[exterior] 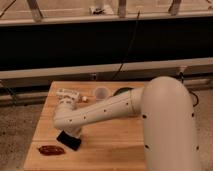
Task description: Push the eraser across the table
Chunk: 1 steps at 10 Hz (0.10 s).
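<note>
The eraser (69, 140) is a flat black block lying on the light wooden table (115, 150), near its front left. My gripper (75, 131) is at the end of the white arm, right at the eraser's back right edge, and seems to touch it. The arm reaches from the right across the middle of the table and hides part of the tabletop.
A reddish-brown oblong thing (51, 149) lies just front-left of the eraser. A white cup (101, 92) and a green bowl (123, 90), mostly hidden by the arm, stand at the back. A white packet (67, 94) lies at the back left. The table's left edge is close.
</note>
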### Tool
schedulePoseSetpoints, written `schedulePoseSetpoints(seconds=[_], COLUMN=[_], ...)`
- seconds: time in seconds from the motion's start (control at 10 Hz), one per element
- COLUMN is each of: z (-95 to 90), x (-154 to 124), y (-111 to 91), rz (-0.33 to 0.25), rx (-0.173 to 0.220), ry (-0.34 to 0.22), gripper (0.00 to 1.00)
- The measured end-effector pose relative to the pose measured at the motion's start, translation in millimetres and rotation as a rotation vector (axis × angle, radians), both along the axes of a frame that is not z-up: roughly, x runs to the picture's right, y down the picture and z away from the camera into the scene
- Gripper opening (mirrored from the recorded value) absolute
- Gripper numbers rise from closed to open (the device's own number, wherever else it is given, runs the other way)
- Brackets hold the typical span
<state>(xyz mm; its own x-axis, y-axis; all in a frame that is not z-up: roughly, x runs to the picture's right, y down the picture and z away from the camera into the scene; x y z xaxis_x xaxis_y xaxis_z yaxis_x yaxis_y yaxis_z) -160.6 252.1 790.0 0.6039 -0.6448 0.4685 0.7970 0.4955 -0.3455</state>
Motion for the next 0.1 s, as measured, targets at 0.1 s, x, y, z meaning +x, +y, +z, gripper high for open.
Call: schedulePoseSetpoints(seconds=[0.1], z=[-1.0], x=[-2.3], y=[-1.3], rz=[-0.003], rx=[0.002], ry=[-0.003], gripper=[0.02])
